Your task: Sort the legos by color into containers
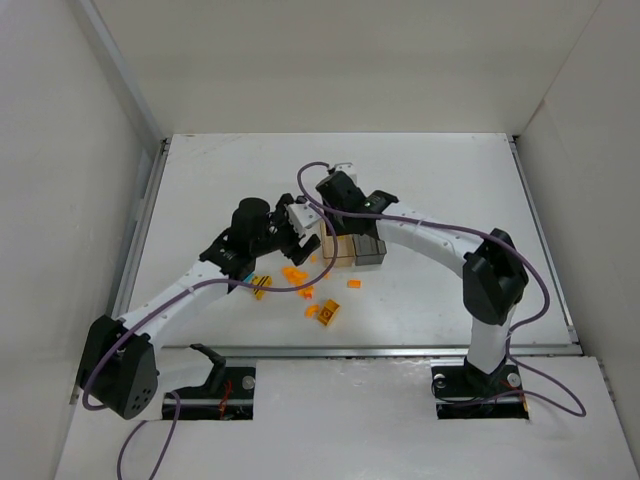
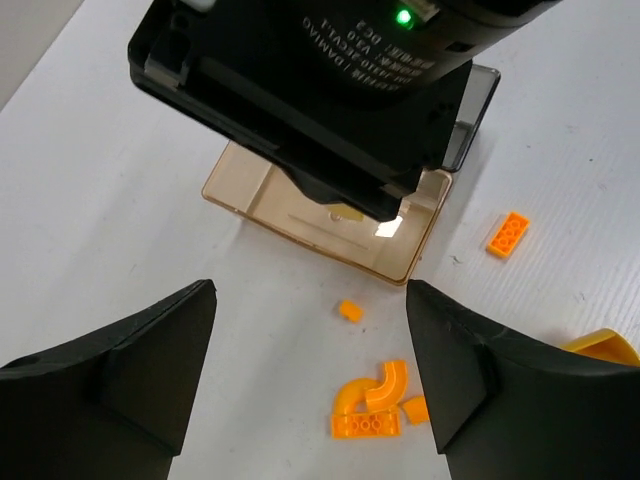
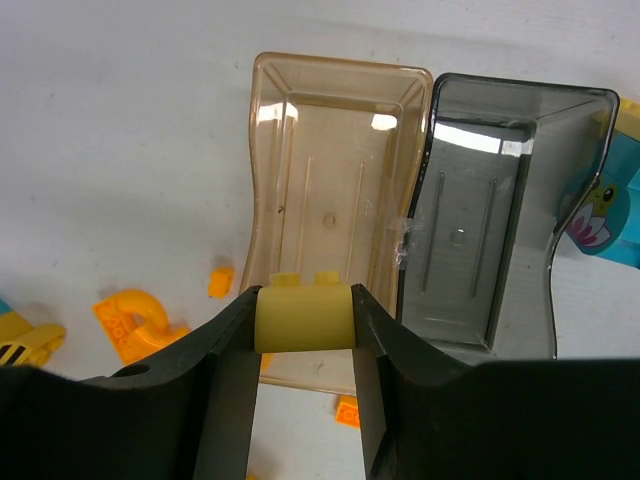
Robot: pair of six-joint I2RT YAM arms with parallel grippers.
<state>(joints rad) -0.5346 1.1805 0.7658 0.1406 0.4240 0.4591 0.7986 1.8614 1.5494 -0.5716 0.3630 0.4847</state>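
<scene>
My right gripper (image 3: 303, 303) is shut on a pale yellow brick (image 3: 303, 320) and holds it above the near end of the amber bin (image 3: 335, 190). The grey bin (image 3: 480, 230) stands touching the amber one on its right; both look empty. In the top view the bins (image 1: 343, 250) (image 1: 371, 250) sit mid-table under the right gripper (image 1: 335, 225). My left gripper (image 2: 310, 350) is open and empty above orange curved bricks (image 2: 375, 400), just short of the amber bin (image 2: 300, 215). Orange bricks (image 1: 293, 273) lie scattered in front of the bins.
A black-striped yellow brick (image 1: 262, 287) lies left of the pile and a yellow one (image 1: 329, 312) lies nearer me. A teal piece with a printed picture (image 3: 610, 215) sits right of the grey bin. White walls enclose the table on three sides.
</scene>
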